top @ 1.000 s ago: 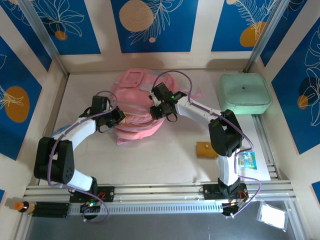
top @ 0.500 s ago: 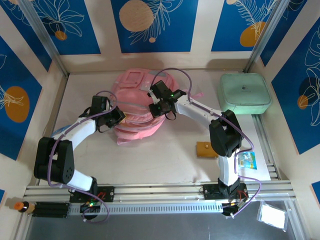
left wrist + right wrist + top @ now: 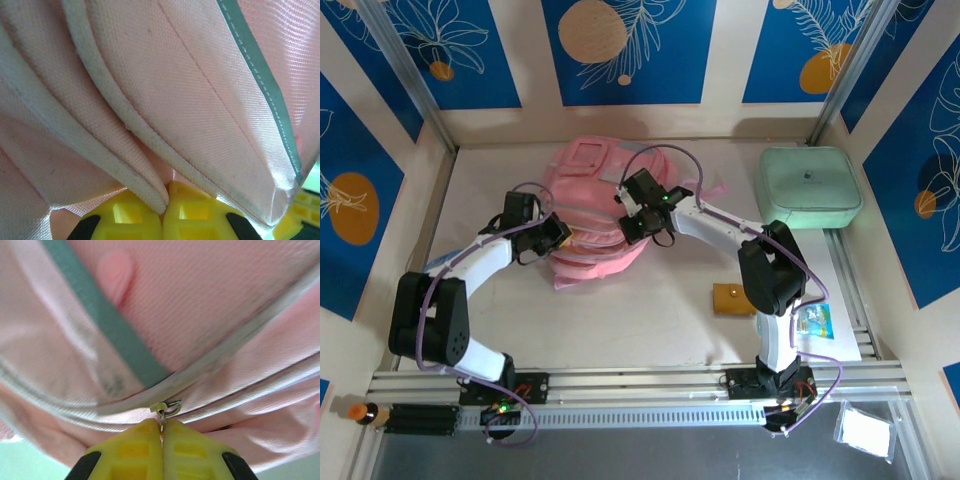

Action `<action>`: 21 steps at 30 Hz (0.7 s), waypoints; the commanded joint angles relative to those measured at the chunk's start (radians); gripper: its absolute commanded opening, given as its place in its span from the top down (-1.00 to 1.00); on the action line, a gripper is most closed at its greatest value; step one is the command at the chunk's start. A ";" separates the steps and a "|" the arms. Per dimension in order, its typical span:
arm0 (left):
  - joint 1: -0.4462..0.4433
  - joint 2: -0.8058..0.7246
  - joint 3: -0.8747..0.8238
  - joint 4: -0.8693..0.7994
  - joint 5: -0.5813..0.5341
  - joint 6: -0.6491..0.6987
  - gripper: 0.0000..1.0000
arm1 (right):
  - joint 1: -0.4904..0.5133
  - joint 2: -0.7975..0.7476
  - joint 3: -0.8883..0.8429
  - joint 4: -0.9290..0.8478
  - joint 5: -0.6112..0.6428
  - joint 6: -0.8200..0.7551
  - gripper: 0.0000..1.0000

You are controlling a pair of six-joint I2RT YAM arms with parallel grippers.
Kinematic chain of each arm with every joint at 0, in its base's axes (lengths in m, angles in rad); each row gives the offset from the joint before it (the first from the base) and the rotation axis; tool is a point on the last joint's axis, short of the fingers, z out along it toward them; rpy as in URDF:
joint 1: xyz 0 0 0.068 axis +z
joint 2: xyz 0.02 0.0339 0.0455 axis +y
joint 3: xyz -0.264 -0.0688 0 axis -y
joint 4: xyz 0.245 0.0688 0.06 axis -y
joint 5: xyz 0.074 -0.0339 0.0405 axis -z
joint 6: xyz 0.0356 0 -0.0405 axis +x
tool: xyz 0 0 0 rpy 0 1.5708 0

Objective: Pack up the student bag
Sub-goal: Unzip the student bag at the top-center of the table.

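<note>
The bag [image 3: 588,182] lay crumpled toward the far edge of the worktop [image 3: 650,300], left of its middle, with both arms reaching in over it from the near edge. The left hand [image 3: 164,210] met the bag's near left side; its yellow pads [image 3: 130,220] were pressed together on a piped fold of pink fabric, which rose from between them and spread upward in the left wrist view. The right hand [image 3: 162,442] sat on the bag's right side, near its top, and was closed on the metal zipper pull [image 3: 165,409], the pull's ring standing just above the fingertips against a grey-trimmed seam. A mint case [image 3: 810,188] rested in the far right corner, well apart from the bag, and a small brown item [image 3: 732,298] lay beside the right arm.
</note>
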 commanded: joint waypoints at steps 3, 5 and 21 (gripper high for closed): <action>0.000 0.019 0.002 0.060 0.057 -0.025 0.94 | 0.025 -0.091 -0.068 0.035 -0.188 -0.075 0.93; -0.004 0.024 0.003 0.069 0.059 -0.033 0.93 | 0.031 -0.093 -0.072 0.048 -0.201 -0.083 0.93; -0.064 0.061 0.030 0.098 0.071 -0.056 0.92 | 0.113 0.001 0.062 0.044 -0.146 0.003 0.90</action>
